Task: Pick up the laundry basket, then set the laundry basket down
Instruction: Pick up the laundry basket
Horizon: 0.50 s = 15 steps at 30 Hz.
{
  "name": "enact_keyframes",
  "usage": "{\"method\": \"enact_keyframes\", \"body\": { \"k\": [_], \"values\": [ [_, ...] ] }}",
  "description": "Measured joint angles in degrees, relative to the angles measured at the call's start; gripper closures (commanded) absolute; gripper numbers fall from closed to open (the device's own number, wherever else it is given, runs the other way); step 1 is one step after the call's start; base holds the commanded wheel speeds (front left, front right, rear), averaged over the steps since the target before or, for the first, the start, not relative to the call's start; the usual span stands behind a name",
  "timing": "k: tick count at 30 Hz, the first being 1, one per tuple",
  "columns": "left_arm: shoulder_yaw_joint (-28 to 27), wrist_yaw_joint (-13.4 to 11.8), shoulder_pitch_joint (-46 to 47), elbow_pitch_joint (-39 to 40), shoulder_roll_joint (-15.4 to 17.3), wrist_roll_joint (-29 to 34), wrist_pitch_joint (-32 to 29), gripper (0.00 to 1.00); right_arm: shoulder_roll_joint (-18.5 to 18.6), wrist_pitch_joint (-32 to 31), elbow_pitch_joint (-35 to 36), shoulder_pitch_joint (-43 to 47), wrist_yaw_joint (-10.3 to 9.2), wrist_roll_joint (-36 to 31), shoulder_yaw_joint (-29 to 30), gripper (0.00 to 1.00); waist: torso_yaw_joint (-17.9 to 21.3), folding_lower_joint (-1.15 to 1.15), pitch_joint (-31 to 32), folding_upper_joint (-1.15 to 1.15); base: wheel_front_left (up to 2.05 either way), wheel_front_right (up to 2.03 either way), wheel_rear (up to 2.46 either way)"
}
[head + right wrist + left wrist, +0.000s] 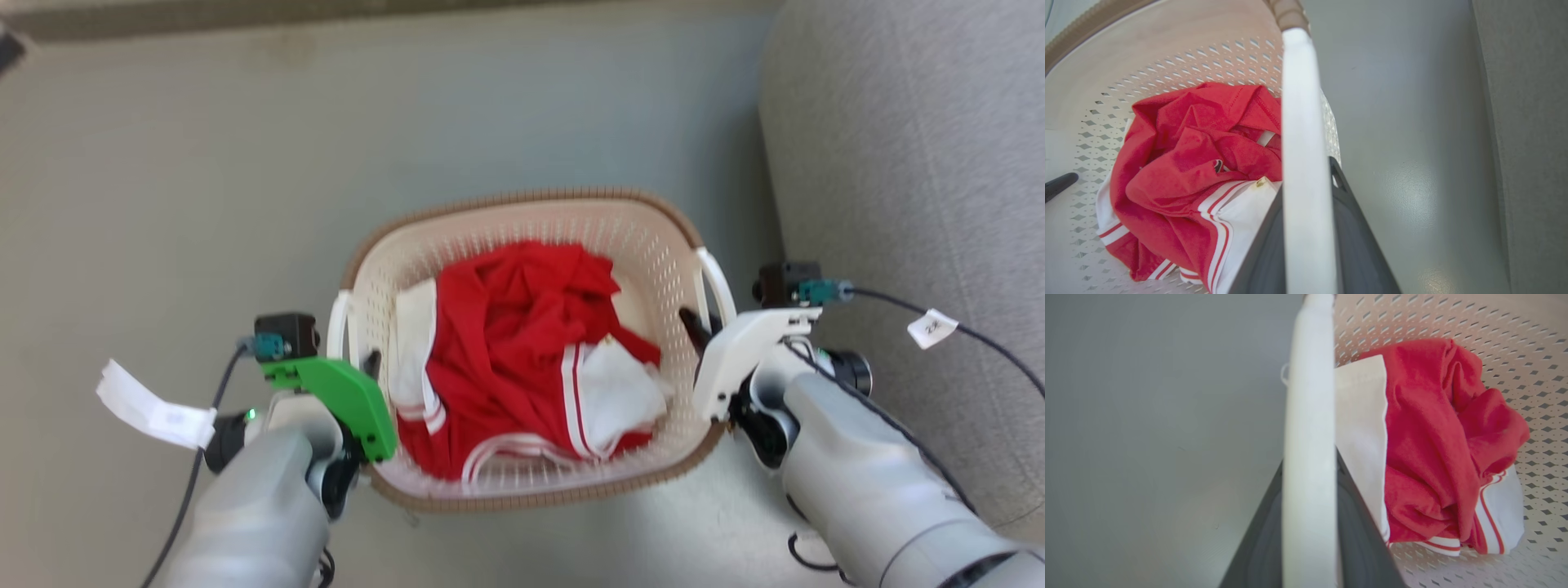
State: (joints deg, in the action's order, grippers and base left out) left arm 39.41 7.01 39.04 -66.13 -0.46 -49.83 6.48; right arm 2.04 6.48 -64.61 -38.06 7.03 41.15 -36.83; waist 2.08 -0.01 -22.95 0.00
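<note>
Stiff, light plastic laundry basket [522,224], soft clothes [506,343] inside. Left fingers [1257,547] and right fingers [1363,245] apparently clenched on the white handles [1308,437]. Best hold there, lifting level.

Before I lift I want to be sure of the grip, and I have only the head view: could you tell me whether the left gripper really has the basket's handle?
Observer: Yes. In the left wrist view the left handle runs between the left gripper's two dark fingers, which sit against it on either side.
Operator: Thank you. And the right side?
Observer: The same. The right wrist view has the right handle between the right gripper's fingers.
Operator: Is any clothing caught?
Observer: None that I can see. The white cloth lies beside the inner finger, not between finger and handle.
</note>
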Motion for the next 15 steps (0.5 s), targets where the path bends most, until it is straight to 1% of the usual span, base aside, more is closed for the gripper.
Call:
{"method": "enact_keyframes", "body": {
  "k": [15],
  "values": [
    [2.68,0.01,-8.29,-0.22,0.00,-3.58,-3.94,1.00,-0.10,-4.91,-0.20,8.16,-0.08,4.34,-3.20,1.00,0.46,0.00,12.30,0.00,0.00,0.00,0.00]
  ]
}}
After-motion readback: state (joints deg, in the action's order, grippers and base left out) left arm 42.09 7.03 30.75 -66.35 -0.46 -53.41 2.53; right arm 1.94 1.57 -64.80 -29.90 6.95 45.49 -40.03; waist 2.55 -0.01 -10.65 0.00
